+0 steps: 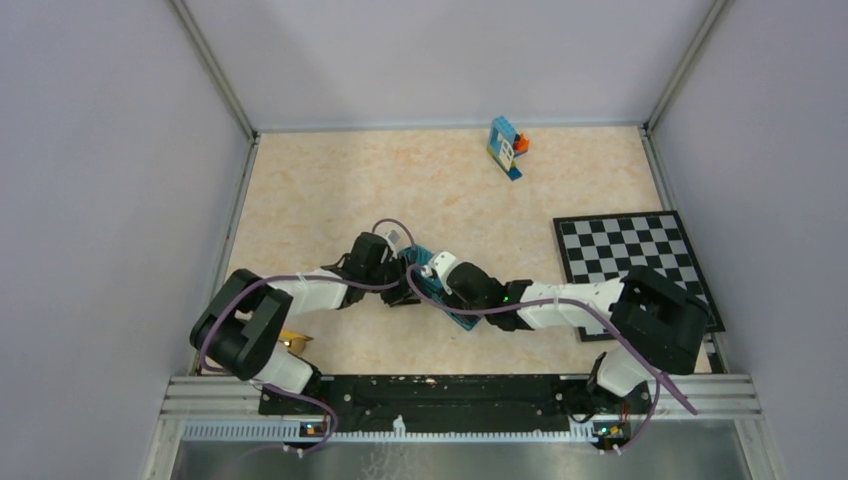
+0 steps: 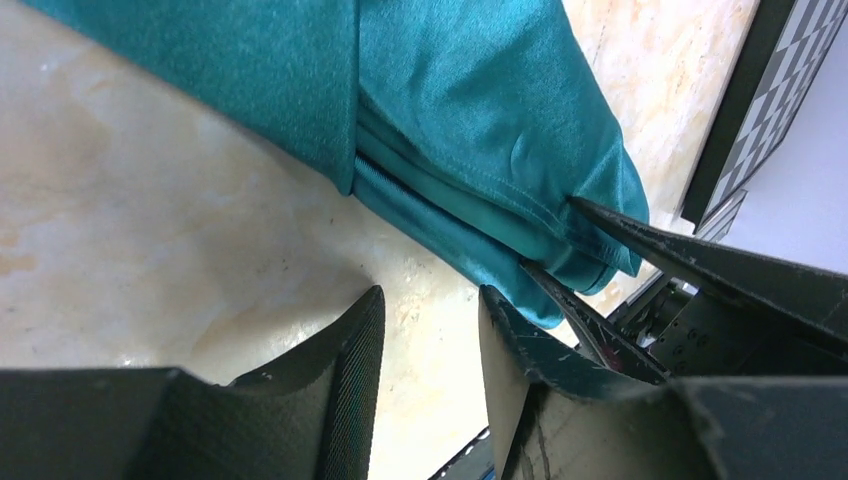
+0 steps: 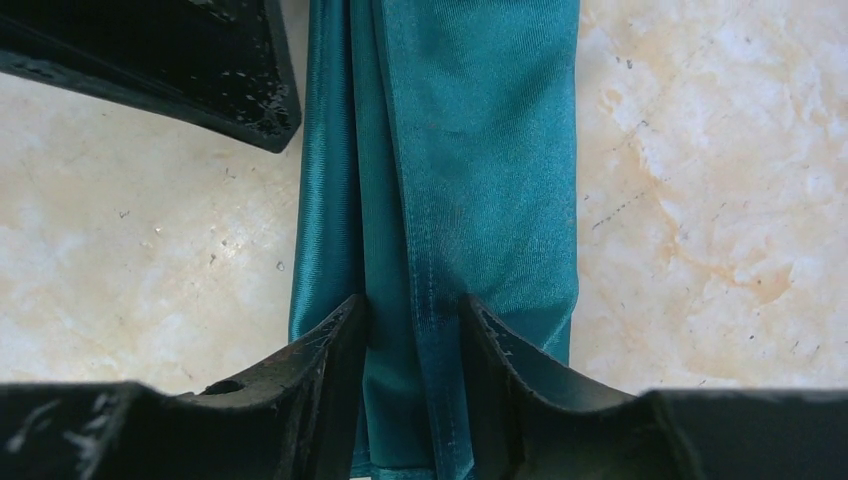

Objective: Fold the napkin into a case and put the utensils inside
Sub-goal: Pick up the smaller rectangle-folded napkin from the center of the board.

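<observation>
1. Napkin point(image 3: 470, 150) is seen folded into a narrow strip, laid diagonally on the table point(image 1: 330, 190)
2. Right gripper point(image 3: 412, 305) is set narrow astride its end, grip can't be told
3. Left gripper point(image 2: 430, 300) is found narrow, empty, strip just ahead

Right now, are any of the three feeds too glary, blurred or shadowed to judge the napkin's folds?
Top external: even light, no glare, but the arms hide most of the napkin. Left wrist: cloth sharp with a mild sheen, left fingers dark. Right wrist: folds crisp, seam stitching readable, right fingers nearly black.
</observation>
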